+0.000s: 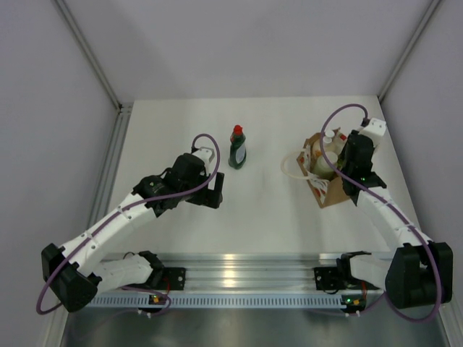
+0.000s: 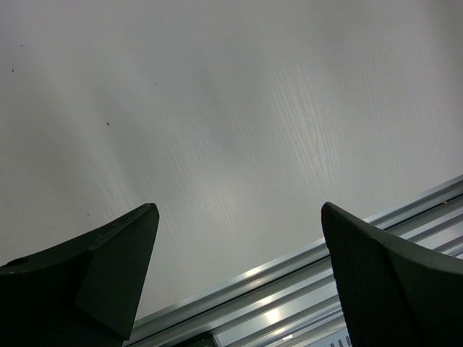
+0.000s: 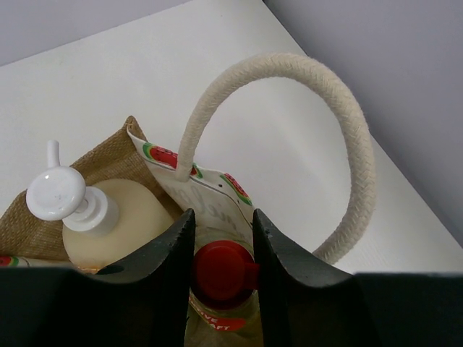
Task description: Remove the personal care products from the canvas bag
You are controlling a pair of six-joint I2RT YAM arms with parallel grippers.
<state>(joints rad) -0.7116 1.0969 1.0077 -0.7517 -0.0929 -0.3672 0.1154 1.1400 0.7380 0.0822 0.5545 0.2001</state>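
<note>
yellow-green bottle (image 3: 217, 327) | cap (image 3: 221, 271) up in canvas bag (image 3: 101, 163) | right hand (image 3: 223, 224) gripping cap

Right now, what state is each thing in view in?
canvas bag: open, bottles inside
dark green bottle: upright, outside the canvas bag
pump bottle: upright in the bag
yellow-green bottle: in the bag, cap gripped
right tool: shut on yellow-green bottle's cap
left tool: open, empty

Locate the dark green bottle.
In the top view, the dark green bottle stands on the table, left of the canvas bag, just beyond the left gripper.
</note>
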